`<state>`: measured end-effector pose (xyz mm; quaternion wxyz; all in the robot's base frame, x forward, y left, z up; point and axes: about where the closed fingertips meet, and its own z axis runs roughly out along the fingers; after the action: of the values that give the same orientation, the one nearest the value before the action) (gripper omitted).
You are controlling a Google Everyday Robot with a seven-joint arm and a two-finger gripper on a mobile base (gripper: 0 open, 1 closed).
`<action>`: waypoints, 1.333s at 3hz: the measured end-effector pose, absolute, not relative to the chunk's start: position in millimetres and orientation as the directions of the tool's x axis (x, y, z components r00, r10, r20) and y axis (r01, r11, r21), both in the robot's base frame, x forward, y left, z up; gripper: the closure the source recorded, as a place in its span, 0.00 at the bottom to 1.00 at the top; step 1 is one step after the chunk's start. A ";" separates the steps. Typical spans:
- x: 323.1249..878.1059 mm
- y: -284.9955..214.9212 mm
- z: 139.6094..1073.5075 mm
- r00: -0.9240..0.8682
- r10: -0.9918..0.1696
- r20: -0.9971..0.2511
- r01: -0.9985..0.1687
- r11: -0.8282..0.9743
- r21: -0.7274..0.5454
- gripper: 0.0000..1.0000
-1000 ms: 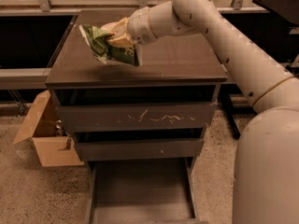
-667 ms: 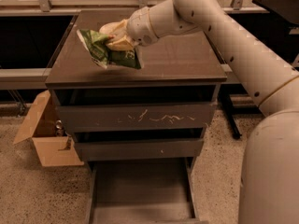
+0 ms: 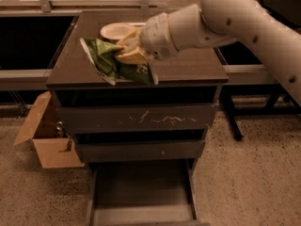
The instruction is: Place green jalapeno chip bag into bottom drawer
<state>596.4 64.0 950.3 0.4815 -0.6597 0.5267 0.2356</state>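
Note:
My gripper [image 3: 126, 51] is shut on the green jalapeno chip bag [image 3: 112, 63] and holds it over the front left part of the dark cabinet top [image 3: 188, 65]. The bag hangs crumpled from the fingers, and its lower edge reaches past the cabinet's front edge. The bottom drawer [image 3: 141, 187] stands pulled open at floor level, directly below, and its smooth grey floor shows nothing on it. A round white bowl [image 3: 115, 31] sits on the cabinet top just behind the gripper.
Two closed drawer fronts sit above the open drawer: the top one [image 3: 136, 119] has white scratch marks. An open cardboard box [image 3: 44, 138] stands on the floor left of the cabinet. Dark tables and metal legs [image 3: 233, 112] flank the cabinet.
My gripper has carried the bag forward and right, toward the cabinet's front edge, uncovering the white bowl behind it. The camera view has not shifted.

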 end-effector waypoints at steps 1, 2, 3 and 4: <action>568.0 35.5 917.0 0.247 -0.499 -0.831 -0.931 0.117 -0.347 1.00; 544.9 30.5 870.5 0.183 -0.531 -0.828 -0.952 0.114 -0.284 1.00; 544.3 30.8 869.3 0.182 -0.531 -0.827 -0.953 0.113 -0.282 1.00; 530.8 3.9 806.0 0.132 -0.572 -0.810 -0.969 0.098 -0.227 1.00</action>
<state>530.8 3.9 806.0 0.4151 -0.6274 0.6138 0.2393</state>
